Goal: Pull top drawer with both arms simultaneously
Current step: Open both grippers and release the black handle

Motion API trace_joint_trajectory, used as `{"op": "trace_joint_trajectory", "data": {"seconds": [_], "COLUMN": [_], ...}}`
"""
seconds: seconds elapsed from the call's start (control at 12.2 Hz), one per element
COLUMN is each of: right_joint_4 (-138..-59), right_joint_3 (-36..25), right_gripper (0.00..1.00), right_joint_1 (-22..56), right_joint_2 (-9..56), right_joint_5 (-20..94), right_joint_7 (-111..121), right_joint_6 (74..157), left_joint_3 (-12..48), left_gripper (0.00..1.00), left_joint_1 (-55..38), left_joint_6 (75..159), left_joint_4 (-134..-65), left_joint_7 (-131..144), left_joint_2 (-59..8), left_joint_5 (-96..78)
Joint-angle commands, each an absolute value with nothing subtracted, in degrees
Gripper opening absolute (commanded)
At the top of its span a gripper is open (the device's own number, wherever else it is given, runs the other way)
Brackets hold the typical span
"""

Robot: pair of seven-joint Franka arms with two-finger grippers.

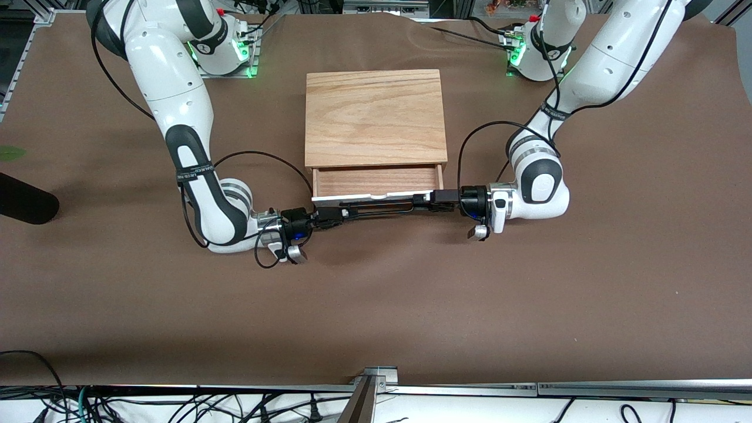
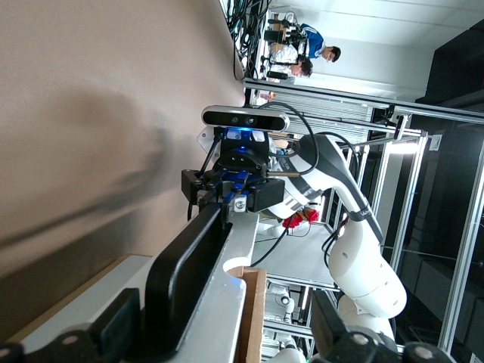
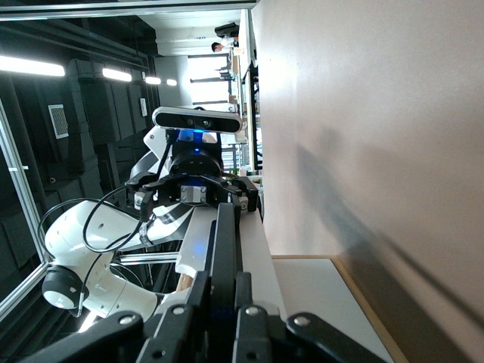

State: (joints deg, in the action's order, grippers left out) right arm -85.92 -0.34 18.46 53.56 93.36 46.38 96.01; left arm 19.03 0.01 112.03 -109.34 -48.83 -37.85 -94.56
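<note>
Top drawer point(image 1: 377, 182): partly pulled out of the wood-topped cabinet point(image 1: 374, 117), toward the front camera; inside looks bare.
Black bar handle point(image 1: 376, 207): stiff, smooth, probably slippery; best taken at its two ends.
Right gripper point(image 1: 329, 216): at the handle's 9 o'clock end, fingers clamped on the bar.
Left gripper point(image 1: 432, 200): at the 3 o'clock end, jaws spread, bar between them unheld.
Handling: likely light, slides straight; an uneven pull could skew it.

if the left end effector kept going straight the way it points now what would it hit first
The left end effector, open at one end of the black bar handle of the top drawer, points along that handle toward the right end effector, shut on the other end. It would probably slide along the bar and meet that end effector first.
</note>
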Motion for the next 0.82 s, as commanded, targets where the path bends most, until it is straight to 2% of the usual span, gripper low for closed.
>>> {"op": "trace_joint_trajectory", "data": {"seconds": [0.0, 0.08, 0.24, 0.33, 0.41, 0.49, 0.73], "right_joint_4": [-80.4, -80.5, -80.5, -80.5, -80.5, -80.5, -80.3], "right_joint_3": [-0.9, -0.9, -0.9, -0.9, -0.9, -1.0, -6.5], "right_gripper": [0.13, 0.15, 0.56, 0.70, 0.93, 1.00, 1.00], "right_joint_1": [16.1, 16.1, 16.1, 16.1, 16.1, 16.0, 16.3], "right_joint_2": [57.1, 57.0, 57.0, 57.0, 57.0, 56.8, 56.0], "right_joint_5": [95.9, 95.8, 95.7, 95.7, 95.6, 95.5, 90.6], "right_joint_7": [43.8, 44.1, 44.3, 44.1, 44.0, 44.2, 43.8], "right_joint_6": [102.2, 102.1, 102.1, 102.1, 102.1, 102.1, 102.0], "left_joint_3": [19.1, 19.1, 19.0, 19.0, 19.0, 19.0, 19.0], "left_gripper": [1.00, 1.00, 1.00, 1.00, 1.00, 1.00, 1.00], "left_joint_1": [1.9, 2.5, 4.2, 5.4, 6.5, 7.8, 11.2], "left_joint_6": [110.3, 110.3, 110.7, 110.7, 110.8, 110.8, 110.7], "left_joint_4": [-113.1, -113.3, -113.2, -113.3, -113.6, -114.1, -114.5], "left_joint_7": [-46.8, -46.1, -41.0, -38.8, -36.4, -33.4, -23.5], "left_joint_2": [-32.7, -31.5, -27.5, -25.3, -22.9, -20.5, -13.3], "left_joint_5": [-92.3, -91.2, -85.4, -82.1, -77.8, -74.3, -59.5]}}
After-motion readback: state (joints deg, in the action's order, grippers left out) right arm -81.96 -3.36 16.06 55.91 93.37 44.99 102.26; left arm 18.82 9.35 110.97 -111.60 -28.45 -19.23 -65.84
